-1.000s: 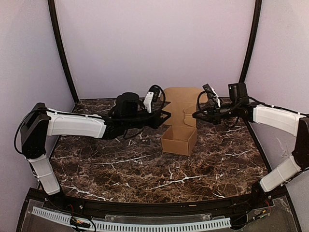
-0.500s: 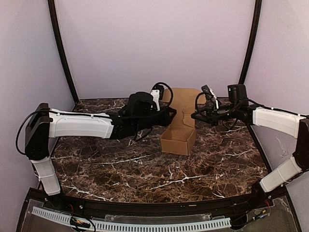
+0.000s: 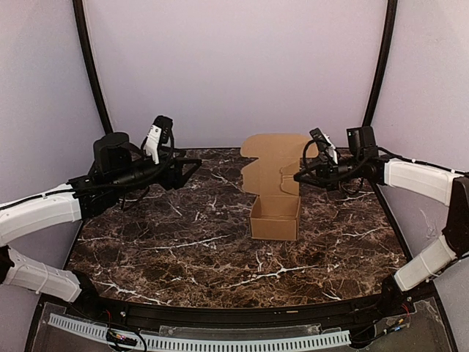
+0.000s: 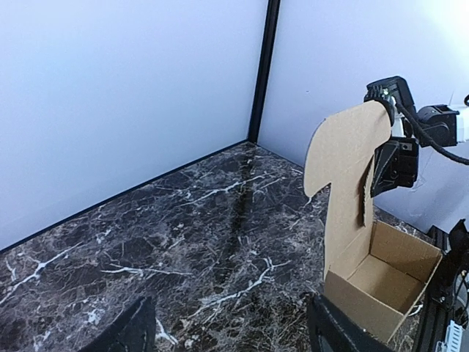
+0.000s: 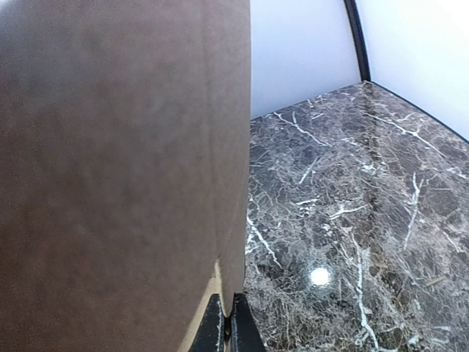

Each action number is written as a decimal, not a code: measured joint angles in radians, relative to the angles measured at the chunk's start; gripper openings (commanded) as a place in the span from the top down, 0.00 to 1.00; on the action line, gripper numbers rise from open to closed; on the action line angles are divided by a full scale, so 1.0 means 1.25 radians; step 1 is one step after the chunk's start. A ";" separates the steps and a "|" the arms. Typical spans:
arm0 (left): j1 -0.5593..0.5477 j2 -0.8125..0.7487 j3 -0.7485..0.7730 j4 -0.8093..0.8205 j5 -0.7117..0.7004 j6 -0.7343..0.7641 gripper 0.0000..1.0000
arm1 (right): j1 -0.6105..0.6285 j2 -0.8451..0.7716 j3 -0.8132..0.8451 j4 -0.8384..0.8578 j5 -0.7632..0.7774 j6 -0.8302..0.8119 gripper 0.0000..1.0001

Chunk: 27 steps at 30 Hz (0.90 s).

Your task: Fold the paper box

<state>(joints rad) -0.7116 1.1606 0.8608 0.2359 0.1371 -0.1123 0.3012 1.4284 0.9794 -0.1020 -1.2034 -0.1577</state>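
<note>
Left claw (image 3: pixel 192 167) apart, far from paper box (image 3: pixel 275 218) on marble table (image 3: pixel 183 249); right claw (image 3: pixel 297 176) clamping its upright lid (image 3: pixel 275 155).

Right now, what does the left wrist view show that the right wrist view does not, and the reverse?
Only the left wrist view shows the whole paper box: an open tray with its lid flap standing upright, the right gripper at the flap's far side, and the left gripper open and empty. Only the right wrist view shows the closed fingertips pinching the flap's edge, and a bright light spot on the stone. Both show brown cardboard, the marble table, pale walls and a black corner post.
</note>
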 measured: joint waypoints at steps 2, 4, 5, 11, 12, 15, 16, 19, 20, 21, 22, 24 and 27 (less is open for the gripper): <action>0.016 0.031 0.000 0.032 0.051 0.021 0.35 | 0.005 0.013 0.018 -0.029 -0.031 -0.026 1.00; 0.023 0.087 0.000 0.056 0.098 0.035 0.38 | 0.009 0.017 0.026 -0.054 -0.054 -0.046 1.00; 0.025 0.122 0.002 0.065 0.122 0.042 0.39 | 0.013 0.017 0.028 -0.067 -0.065 -0.055 1.00; 0.028 0.297 0.048 0.096 0.274 0.040 0.43 | 0.031 0.017 0.030 -0.098 -0.081 -0.078 1.00; 0.028 0.311 0.054 0.111 0.302 0.032 0.43 | 0.031 0.017 0.030 -0.100 -0.081 -0.078 1.00; 0.026 0.323 0.064 0.154 0.360 0.010 0.43 | 0.032 0.017 0.030 -0.106 -0.078 -0.077 1.00; 0.024 0.324 0.067 0.167 0.376 0.003 0.43 | 0.032 0.017 0.030 -0.106 -0.077 -0.077 1.00; 0.012 0.324 0.077 0.202 0.414 -0.007 0.43 | 0.033 0.021 0.031 -0.106 -0.071 -0.077 1.00; 0.006 0.324 0.080 0.207 0.421 -0.008 0.43 | 0.034 0.024 0.031 -0.106 -0.068 -0.077 1.00; 0.000 0.325 0.083 0.211 0.430 -0.009 0.43 | 0.035 0.027 0.032 -0.106 -0.067 -0.076 1.00; -0.008 0.327 0.085 0.211 0.435 -0.009 0.43 | 0.035 0.031 0.033 -0.105 -0.066 -0.076 1.00; -0.019 0.334 0.092 0.211 0.444 -0.009 0.45 | 0.035 0.034 0.033 -0.105 -0.065 -0.074 1.00; -0.032 0.351 0.107 0.212 0.452 -0.009 0.46 | 0.036 0.037 0.033 -0.105 -0.062 -0.072 1.00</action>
<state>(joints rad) -0.7521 1.5990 0.9943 0.5007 0.7025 -0.1242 0.3462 1.4746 1.0210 -0.2333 -1.2812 -0.2474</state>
